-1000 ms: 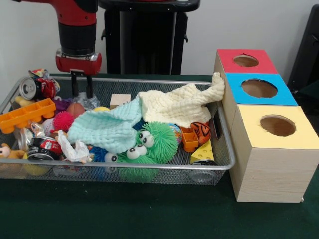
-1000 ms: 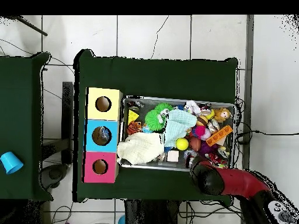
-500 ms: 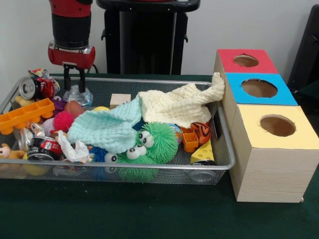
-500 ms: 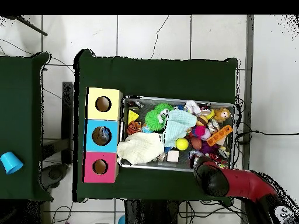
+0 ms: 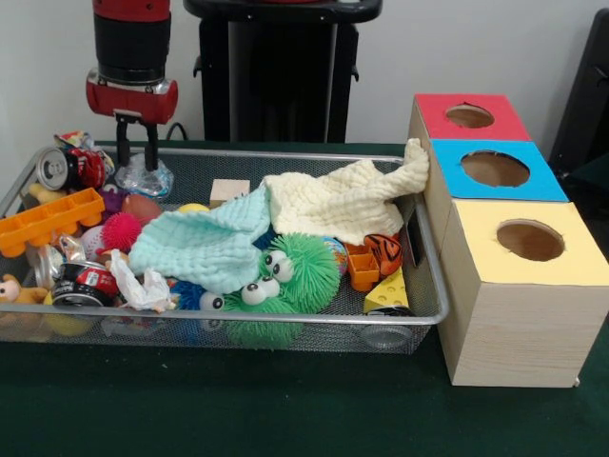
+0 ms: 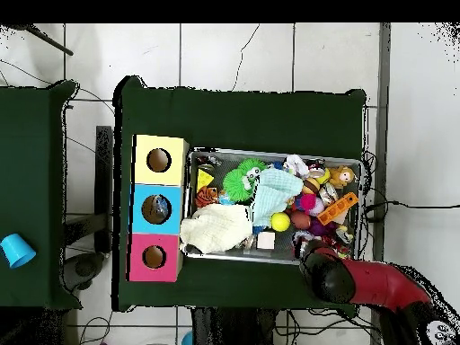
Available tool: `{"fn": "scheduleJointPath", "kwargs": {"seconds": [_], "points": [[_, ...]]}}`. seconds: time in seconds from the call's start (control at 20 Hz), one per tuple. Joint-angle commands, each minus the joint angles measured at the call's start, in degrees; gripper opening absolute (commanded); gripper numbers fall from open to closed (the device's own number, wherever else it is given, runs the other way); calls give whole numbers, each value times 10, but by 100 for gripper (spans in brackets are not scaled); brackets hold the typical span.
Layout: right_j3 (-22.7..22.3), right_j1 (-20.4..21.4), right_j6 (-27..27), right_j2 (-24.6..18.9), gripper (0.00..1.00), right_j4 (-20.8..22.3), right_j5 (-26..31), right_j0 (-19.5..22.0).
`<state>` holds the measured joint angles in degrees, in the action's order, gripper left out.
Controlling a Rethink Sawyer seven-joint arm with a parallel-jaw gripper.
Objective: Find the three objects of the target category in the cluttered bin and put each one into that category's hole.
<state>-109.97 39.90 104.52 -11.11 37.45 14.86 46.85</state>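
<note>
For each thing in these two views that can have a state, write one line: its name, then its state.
gripper: shut on plastic bottle, raised
plastic bottle: held, lifted at the bin's far corner
wire mesh bin: cluttered
mint cloth: crumpled over toys
cream cloth: draped onto the box
blue hole: open
drink can: on its side

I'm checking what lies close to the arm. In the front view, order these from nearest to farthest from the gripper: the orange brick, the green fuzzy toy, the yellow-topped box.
Measured from the gripper, which holds a crinkly plastic bottle:
1. Orange brick, just below, toward the picture's left.
2. Green fuzzy toy, mid-bin, nearer the camera.
3. Yellow-topped box, outside the bin, at the picture's right.
</note>
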Motion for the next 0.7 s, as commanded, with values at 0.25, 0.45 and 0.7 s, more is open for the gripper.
{"fn": "scheduleJointPath", "kwargs": {"seconds": [0.25,0.45,0.7], "points": [[-55,51,5,-54,0,-49,65,-9],[-68,69,0,-58,0,-63,75,-10],[-82,90,-7,-65,0,-79,86,-8]]}}
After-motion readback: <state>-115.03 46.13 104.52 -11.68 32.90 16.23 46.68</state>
